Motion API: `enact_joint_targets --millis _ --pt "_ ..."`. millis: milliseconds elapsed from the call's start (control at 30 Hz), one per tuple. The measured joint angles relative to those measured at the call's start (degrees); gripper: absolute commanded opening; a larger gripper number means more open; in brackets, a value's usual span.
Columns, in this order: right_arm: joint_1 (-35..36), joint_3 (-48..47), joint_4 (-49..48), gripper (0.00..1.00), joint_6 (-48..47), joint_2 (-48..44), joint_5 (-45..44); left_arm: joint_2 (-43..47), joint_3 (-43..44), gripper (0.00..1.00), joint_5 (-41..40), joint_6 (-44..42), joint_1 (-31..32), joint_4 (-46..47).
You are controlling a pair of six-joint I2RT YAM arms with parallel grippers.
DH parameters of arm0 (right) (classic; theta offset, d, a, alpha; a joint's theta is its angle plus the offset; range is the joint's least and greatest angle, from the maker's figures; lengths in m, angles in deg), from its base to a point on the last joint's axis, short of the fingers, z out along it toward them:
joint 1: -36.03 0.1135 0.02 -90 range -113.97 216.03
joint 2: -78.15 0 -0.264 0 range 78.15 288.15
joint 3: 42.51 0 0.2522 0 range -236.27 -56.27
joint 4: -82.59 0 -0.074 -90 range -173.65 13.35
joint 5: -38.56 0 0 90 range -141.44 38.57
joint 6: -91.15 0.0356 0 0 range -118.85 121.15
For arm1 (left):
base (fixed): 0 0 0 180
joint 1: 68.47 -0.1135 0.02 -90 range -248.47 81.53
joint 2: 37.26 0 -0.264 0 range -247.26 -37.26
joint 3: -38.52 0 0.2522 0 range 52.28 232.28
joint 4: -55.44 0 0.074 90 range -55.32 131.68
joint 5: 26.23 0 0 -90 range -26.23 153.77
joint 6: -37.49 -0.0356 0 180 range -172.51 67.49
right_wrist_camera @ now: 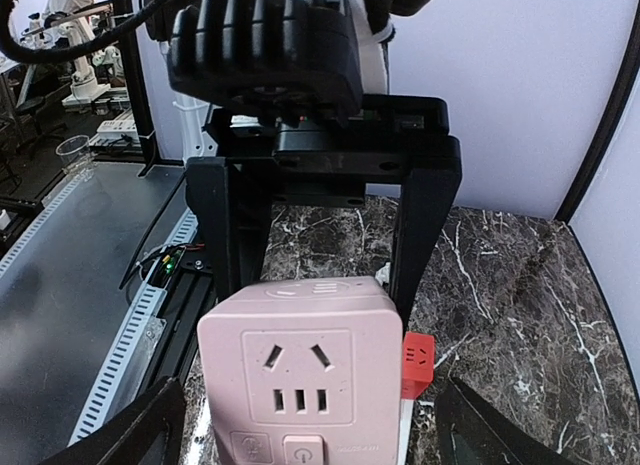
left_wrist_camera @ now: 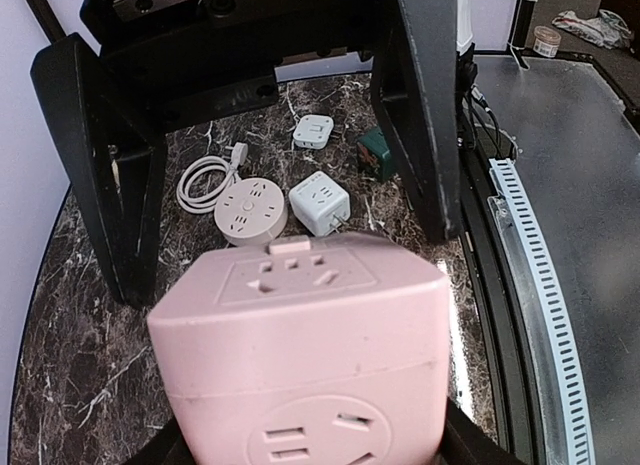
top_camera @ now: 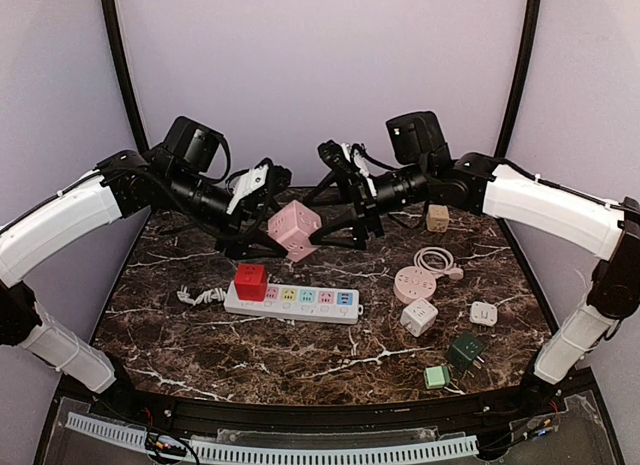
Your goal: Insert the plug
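A pink cube socket [top_camera: 295,230] hangs in the air above the table's far middle. My left gripper [top_camera: 272,235] is shut on it; in the left wrist view its black fingers [left_wrist_camera: 468,443] press the pink cube [left_wrist_camera: 300,345] on both sides. My right gripper [top_camera: 345,225] is open, its fingers [right_wrist_camera: 130,425] spread wide on either side of the pink cube [right_wrist_camera: 300,375] with gaps showing. The white power strip [top_camera: 305,301] lies below with a red cube [top_camera: 250,281] plugged in at its left end. The pink cube's prongs are hidden.
To the right lie a round pink socket [top_camera: 414,283] with a coiled cord, a white cube [top_camera: 420,317], a white adapter [top_camera: 484,312], a dark green adapter [top_camera: 465,350], a light green one [top_camera: 436,376] and a beige cube [top_camera: 437,217]. The strip's white cord [top_camera: 198,296] trails left.
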Motion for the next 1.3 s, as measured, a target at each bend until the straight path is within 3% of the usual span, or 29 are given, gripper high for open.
enact_joint_targets --millis 133,200,400,433,467,533,567,700,833,1033,1300 --pt "0.7 0.0 -0.68 0.83 0.94 0.92 -0.96 0.0 0.0 0.0 -0.42 0.46 0.0 0.15" --pt "1.16 -0.02 -0.79 0.77 1.27 1.75 -1.77 0.0 -0.02 0.01 -0.55 0.68 0.0 0.24" --pt "1.88 -0.11 -2.1 0.0 0.98 3.19 -2.95 -0.04 -0.37 0.04 -0.72 2.89 -0.42 -0.2" --pt "1.88 -0.09 -2.12 0.0 0.96 3.19 -2.95 -0.04 -0.42 0.15 -0.74 3.1 -0.42 -0.22" --pt "1.9 -0.09 -2.12 0.0 1.07 3.19 -3.23 -0.02 -0.46 0.5 -0.81 3.23 -0.39 -0.2" --pt "1.88 0.02 -2.14 0.0 1.49 3.17 -4.26 0.0 -0.76 0.79 -1.46 3.69 -0.37 -0.07" --pt "1.75 0.13 -2.1 0.0 1.88 3.17 -4.94 0.02 -1.05 0.86 -2.05 3.8 -0.37 0.0" --pt "0.61 1.05 -2.01 0.0 10.08 3.15 -10.73 0.04 -3.21 0.88 -6.97 1.01 -1.7 0.52" --pt "-2.99 2.23 0.15 0.0 19.15 2.99 -23.12 -1.33 -4.66 0.85 -9.73 -6.05 -9.38 -3.32" --pt "-6.25 6.23 3.58 0.0 25.92 2.1 -37.75 -10.12 -5.16 0.84 -15.8 -17.75 -12.96 -6.73" --pt "-6.43 7.93 5.27 0.0 26.73 2.08 -41.42 -21.33 -4.09 0.87 -17.66 -27.45 -14.6 -9.51"
